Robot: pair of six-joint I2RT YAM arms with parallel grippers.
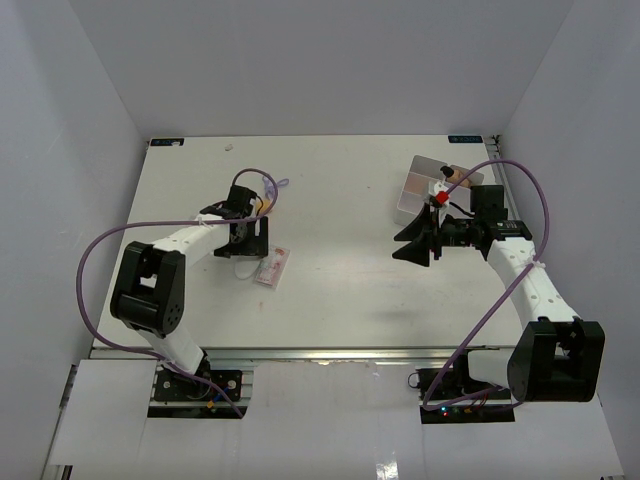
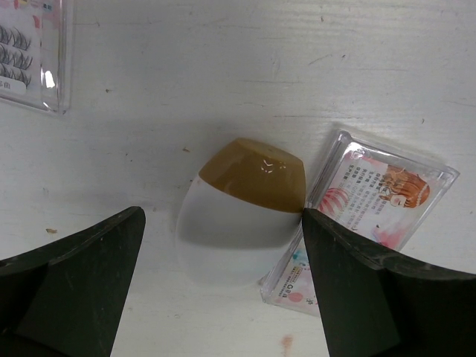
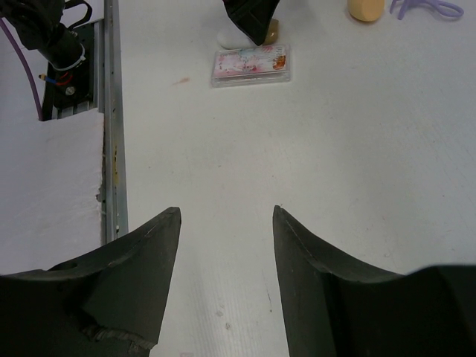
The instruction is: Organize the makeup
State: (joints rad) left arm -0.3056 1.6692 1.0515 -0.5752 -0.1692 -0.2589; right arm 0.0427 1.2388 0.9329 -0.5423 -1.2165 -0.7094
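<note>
Top external view: a white table (image 1: 340, 300) fills a booth of plain white walls (image 1: 330, 60), with a metal rail (image 1: 330, 352) along its near edge. Up close in the left wrist view, the surface is scuffed and speckled. The left claw (image 2: 223, 216) is spread wide and released, straddling a pale bottle (image 2: 238, 223) with a tan cap on the table. A pink packet (image 2: 375, 216) lies just beside the bottle, and a clear lash pack (image 2: 30, 52) sits further off. The right claw (image 3: 225, 211) is also released, grasping nothing, over bare table near the white tray (image 1: 420, 185). A beige sponge (image 3: 366, 9) and a purple looped tool (image 3: 424, 9) lie near the left arm.
</note>
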